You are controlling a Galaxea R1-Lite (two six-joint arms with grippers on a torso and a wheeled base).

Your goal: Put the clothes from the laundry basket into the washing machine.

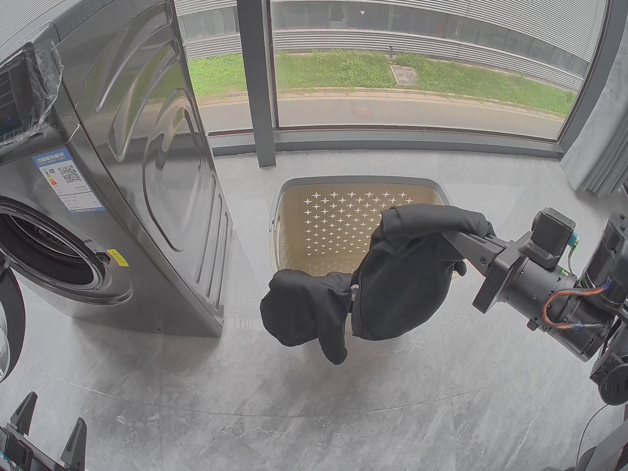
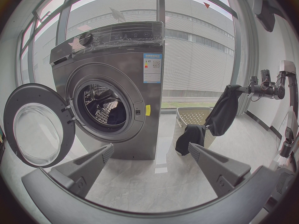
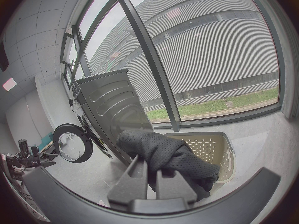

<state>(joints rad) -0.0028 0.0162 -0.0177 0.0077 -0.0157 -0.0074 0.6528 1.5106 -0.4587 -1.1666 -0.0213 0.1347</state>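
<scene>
A black garment (image 1: 392,276) hangs in the air over the front edge of the beige laundry basket (image 1: 340,220), its lower part drooping past the rim. My right gripper (image 1: 451,235) is shut on the garment's top; the right wrist view shows the fingers (image 3: 137,178) pinching the mesh cloth (image 3: 162,153). The grey washing machine (image 1: 111,165) stands to the left with its round door (image 2: 37,125) swung open and the drum (image 2: 104,108) showing. My left gripper (image 2: 149,150) is open and low, facing the machine, far from the garment (image 2: 218,115). Its fingertips (image 1: 75,430) show at the bottom left.
A glass wall with a grey pillar (image 1: 255,67) runs behind the basket. A curtain (image 1: 598,145) hangs at the right. Open grey floor (image 1: 294,400) lies between the machine, the basket and me.
</scene>
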